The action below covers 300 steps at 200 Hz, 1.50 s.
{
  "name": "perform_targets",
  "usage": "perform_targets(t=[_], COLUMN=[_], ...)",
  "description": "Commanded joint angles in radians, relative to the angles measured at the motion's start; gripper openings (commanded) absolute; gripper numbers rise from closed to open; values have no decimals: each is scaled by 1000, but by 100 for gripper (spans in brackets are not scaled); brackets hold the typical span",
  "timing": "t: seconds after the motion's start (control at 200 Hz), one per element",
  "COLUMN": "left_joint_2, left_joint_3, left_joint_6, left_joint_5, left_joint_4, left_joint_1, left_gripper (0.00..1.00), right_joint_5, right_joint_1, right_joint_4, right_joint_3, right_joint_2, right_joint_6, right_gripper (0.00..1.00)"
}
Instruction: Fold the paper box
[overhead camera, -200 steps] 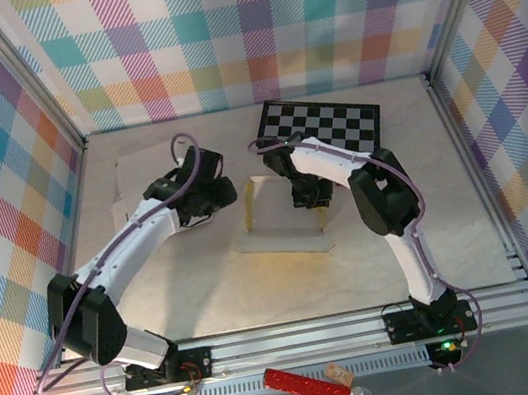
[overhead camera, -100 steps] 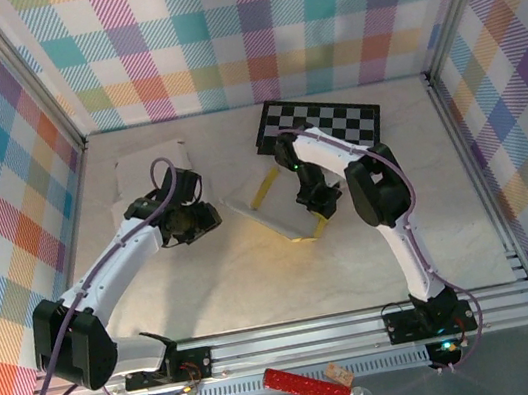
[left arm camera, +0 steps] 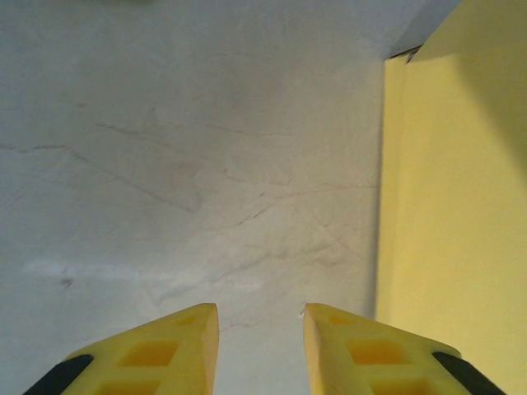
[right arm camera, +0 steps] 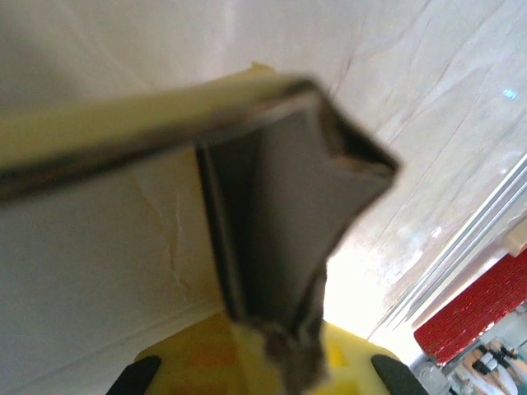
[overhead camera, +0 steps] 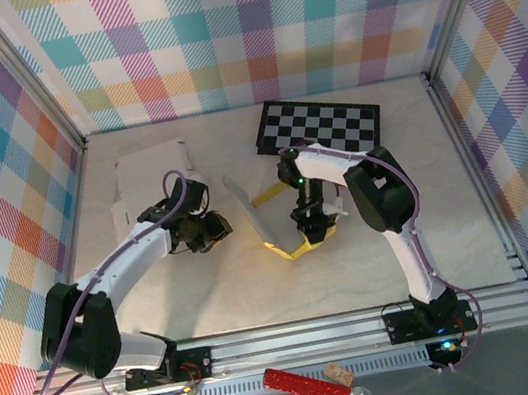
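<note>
Spare sheets: pale flat sheets [overhead camera: 149, 176] lay at the far left of the table [overhead camera: 433, 240], well apart from the work.
Left gripper: the left gripper [overhead camera: 211, 233] sat low, just left of the box. In its wrist view the yellow fingers [left arm camera: 165, 354] stood a modest way apart with nothing between them. Bare table lay ahead, and a yellow panel of the box ran down the right side.
Paper box: the paper box [overhead camera: 260, 220] stood near the middle of the table, between the two grippers and half raised. A white wall leaned up on its left and the yellow inner face showed low on its right.
Right gripper: the right gripper [overhead camera: 313, 233] was clamped tight on the box's right edge. In its wrist view a folded flap was pinched between its fingers.
Checkerboard: a checkerboard [overhead camera: 318, 128] lay behind and to the right, apart from the fold.
Step in hand: it looked like one wall being stood up while the other side was held as an anchor.
Doing it well: the pinch on the right should probably hold firm so the base does not skate. The free gripper should meet the leaning wall low and square, close to its crease. It should push gently inward so the paper bends at the score line rather than buckling mid-panel.
</note>
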Motion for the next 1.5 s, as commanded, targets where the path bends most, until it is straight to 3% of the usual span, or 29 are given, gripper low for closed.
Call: perform_targets(t=[0.0, 0.14, 0.215, 0.41, 0.52, 0.615, 0.695, 0.82, 1.005, 1.2, 1.495], left_joint_2=[45, 98, 117, 123, 126, 131, 130, 127, 160, 184, 197], left_joint_3=[-15, 1, 13, 40, 53, 65, 72, 94, 134, 157, 164], left_joint_6=[-32, -52, -58, -62, -62, -68, -74, -74, -76, -75, -74], left_joint_5=[36, 48, 46, 33, 41, 46, 49, 60, 87, 91, 100], left_joint_4=[96, 157, 172, 168, 176, 185, 199, 215, 228, 237, 244], left_joint_1=[3, 2, 0, -3, -3, -2, -3, 0, -1, 0, -1], left_gripper=[31, 31, 31, 31, 31, 32, 34, 35, 35, 36, 36], right_joint_5=[-80, -44, -21, 37, 142, 224, 202, 108, 9, 93, 126], right_joint_1=[18, 20, 20, 15, 15, 17, 36, 86, 128, 176, 179], right_joint_4=[50, 48, 41, 48, 103, 254, 407, 620, 525, 334, 250], right_joint_3=[-24, -36, -38, -54, -27, 28, 9, -107, 26, 224, 392], right_joint_2=[-44, -106, -148, -276, -349, -388, -454, -607, -537, -376, -219], right_joint_6=[83, 85, 75, 18, -121, -481, -770, -1035, -1164, -1185, -1168], right_gripper=[14, 45, 55, 67, 66, 57, 54, 65, 65, 60, 52])
